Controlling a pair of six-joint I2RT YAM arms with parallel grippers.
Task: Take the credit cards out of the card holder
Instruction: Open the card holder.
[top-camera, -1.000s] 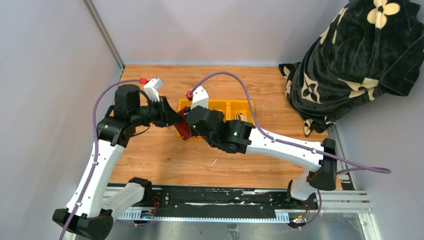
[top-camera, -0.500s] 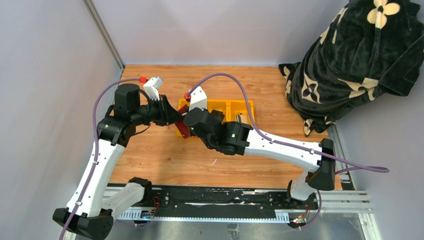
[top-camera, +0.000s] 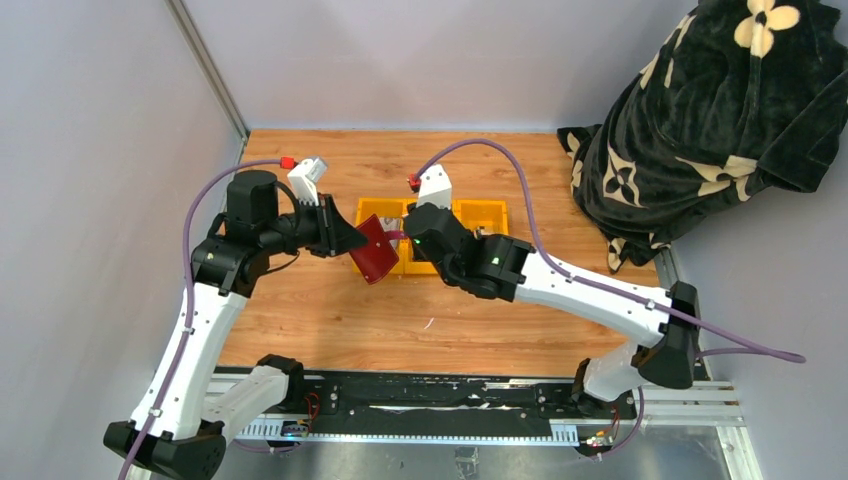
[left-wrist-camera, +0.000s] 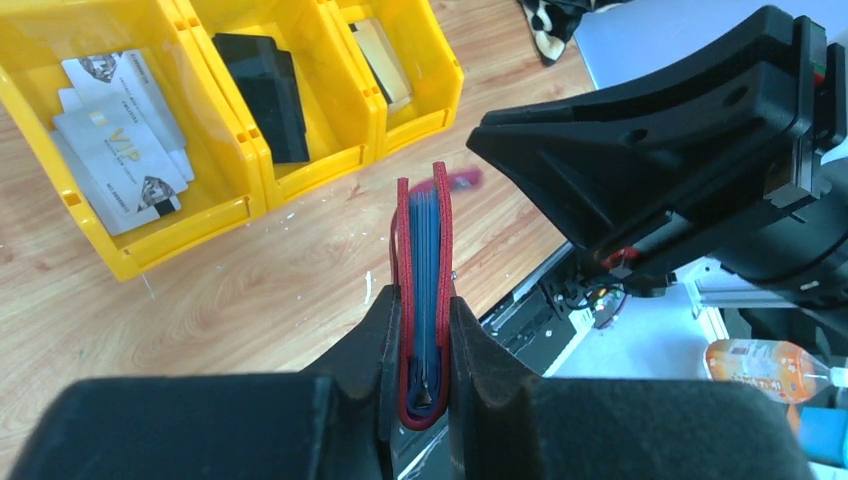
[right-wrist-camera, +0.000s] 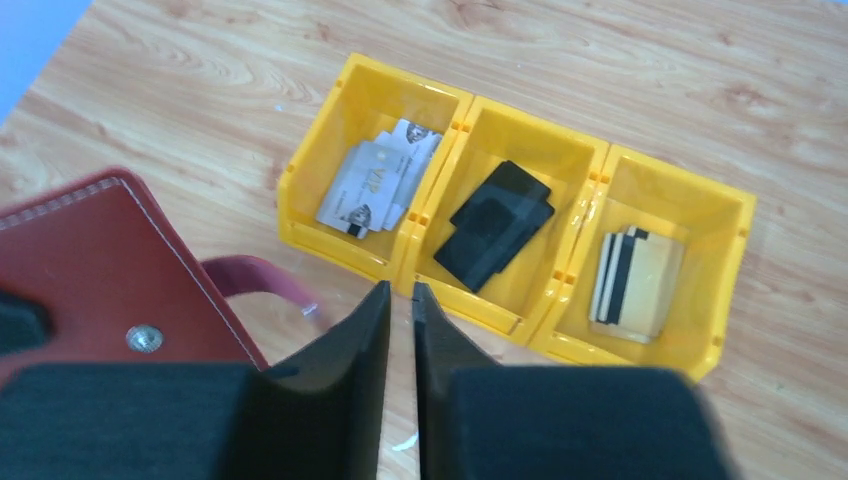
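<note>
I see a light wooden tabletop (top-camera: 320, 310) enclosed by plain grey walls, with a black blanket patterned with cream flowers (top-camera: 700, 120) heaped at its far right corner. A yellow plastic tray with three compartments (top-camera: 480, 212) sits mid-table.

My left arm reaches in from its side, elbow raised and wrist turned toward the centre. The left gripper (left-wrist-camera: 420, 330) is clamped on the small maroon leather-like card holder (left-wrist-camera: 420, 260) and holds it off the wood. The spine is deep between the jaws and the open edge points away from them. Blue-grey sleeves (left-wrist-camera: 425, 250) show between the covers.

My right arm stretches across from the opposite side. The right gripper (right-wrist-camera: 400, 295) has its jaws drawn together to a thin slit with nothing between them. The card holder lies just beside these jaws, toward the left arm, with its snap stud (right-wrist-camera: 145, 338) and closure tab (right-wrist-camera: 255, 275) showing.

Beyond the right jaws' tips is the tray. Silvery-grey credit cards (right-wrist-camera: 375, 185) lie in one end compartment, black ones (right-wrist-camera: 498, 222) in the middle and tan-gold ones (right-wrist-camera: 640, 275) in the other end.
</note>
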